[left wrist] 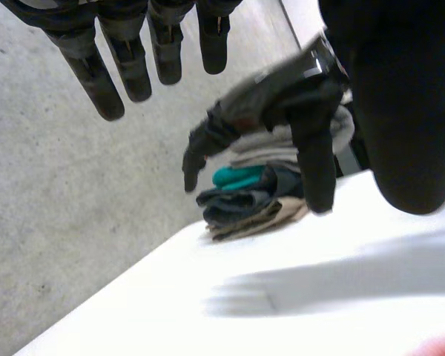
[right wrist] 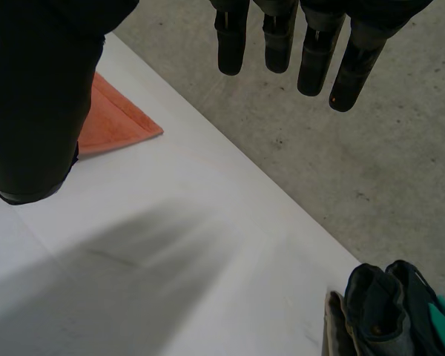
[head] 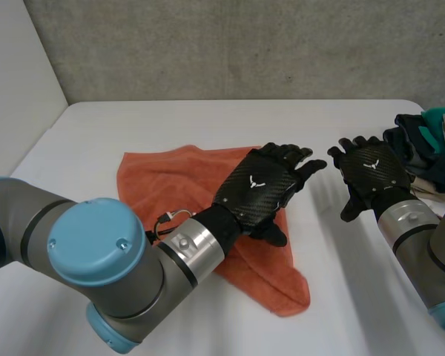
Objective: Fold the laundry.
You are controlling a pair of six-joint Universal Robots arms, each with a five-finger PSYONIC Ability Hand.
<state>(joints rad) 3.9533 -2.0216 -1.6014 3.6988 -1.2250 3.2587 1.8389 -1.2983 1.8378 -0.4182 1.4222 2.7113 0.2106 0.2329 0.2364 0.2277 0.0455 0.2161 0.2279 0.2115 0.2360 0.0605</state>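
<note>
**Both hands open above the surface, orange towel under the left one**

An orange towel [head: 170, 185] lies on the white surface [head: 208, 122] toward its 8 o'clock side. It is loosely spread, with one corner tapering toward 5 o'clock and a ripple along its far edge.

The left hand [head: 256, 189] is over the towel's 3 o'clock part, back upward. Its fingertips reach past the cloth's edge toward 1 o'clock. The left wrist view shows its fingers [left wrist: 89, 74] straight and slightly spread, the thumb held apart, with nothing between them. The palm does not touch the towel.

The right hand [head: 371, 174] is at 3 o'clock from the left hand, near it but apart, above bare surface and clear of the towel. In its own wrist view its fingers [right wrist: 315, 52] hang straight and side by side, the thumb stands off to one side, and it holds nothing. A corner of the towel shows beside that thumb.

A pile of clothes [head: 423, 141] in dark, teal and beige sits at the surface's 3 o'clock edge, at about 2 o'clock from the right hand and just beside it. In the left wrist view this pile lies beyond the right hand.

A grey concrete wall [head: 245, 44] stands behind the surface at 12 o'clock.
</note>
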